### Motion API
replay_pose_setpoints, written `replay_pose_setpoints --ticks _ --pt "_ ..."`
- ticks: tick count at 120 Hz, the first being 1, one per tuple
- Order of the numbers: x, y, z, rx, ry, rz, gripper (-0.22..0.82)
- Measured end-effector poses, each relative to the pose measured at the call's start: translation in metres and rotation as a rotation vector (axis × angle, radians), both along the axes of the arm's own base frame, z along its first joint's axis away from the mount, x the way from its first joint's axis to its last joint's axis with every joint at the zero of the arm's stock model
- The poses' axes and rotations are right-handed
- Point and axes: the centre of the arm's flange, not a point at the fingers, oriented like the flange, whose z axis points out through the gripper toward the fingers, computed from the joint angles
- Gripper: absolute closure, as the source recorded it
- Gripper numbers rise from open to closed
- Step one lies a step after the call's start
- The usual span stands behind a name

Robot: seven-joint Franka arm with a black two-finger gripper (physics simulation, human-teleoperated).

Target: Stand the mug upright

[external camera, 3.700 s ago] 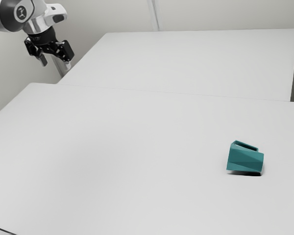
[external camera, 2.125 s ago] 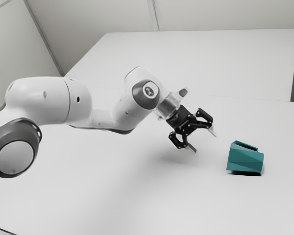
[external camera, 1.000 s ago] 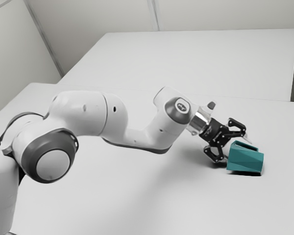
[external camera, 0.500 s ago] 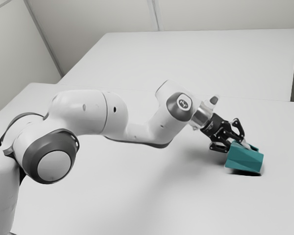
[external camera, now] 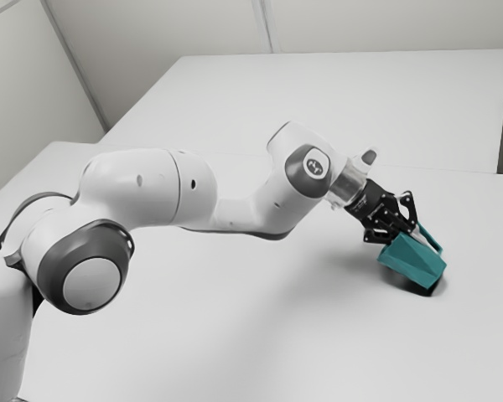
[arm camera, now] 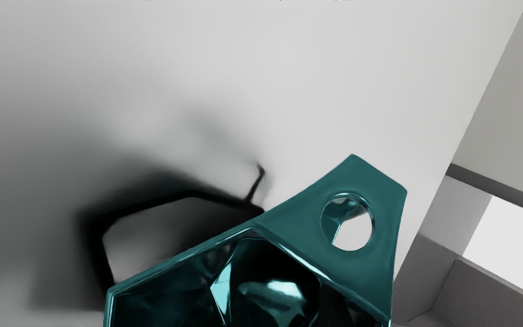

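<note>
Tipping teal mug, mouth end held

Franka gripper (external camera: 405, 239) appears closed on the wall of the faceted teal mug (external camera: 412, 261), near the mouth; a pale fingertip shows beside the body, other contact hidden, so the pinch is partly inferred from the raised pose. Mug sits toward four o'clock in the exterior view, over the white tabletop (external camera: 193, 343). Not upright: mouth points to ten o'clock, base to four, base end lower. Handle (arm camera: 359, 213) on the one-to-two o'clock side; wrist view looks into the cavity. Whether the low edge touches the table, cannot tell.

Why so: the mouth faces the hand, offering a thin wall to pinch, and keeps the base free to go underneath. Judged partway to upright. Remaining need: bring the base flat beneath the mouth, slowly. A pinch this near the rim could pivot or slip as weight shifts.
</note>
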Motion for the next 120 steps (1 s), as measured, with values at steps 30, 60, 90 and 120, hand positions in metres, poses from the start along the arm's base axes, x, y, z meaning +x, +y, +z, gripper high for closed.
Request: replay_pose_setpoints --ticks 30,60,90,120 --pt "-0.009 0.031 0.090 0.322 -0.276 -0.169 0.78" --pt "-0.025 0.129 0.125 0.656 -0.286 -0.197 0.79" --pt "-0.055 0.230 0.151 0.788 -0.174 -0.148 0.79" --pt "-0.073 0.308 0.131 0.818 -0.063 -0.099 0.79"
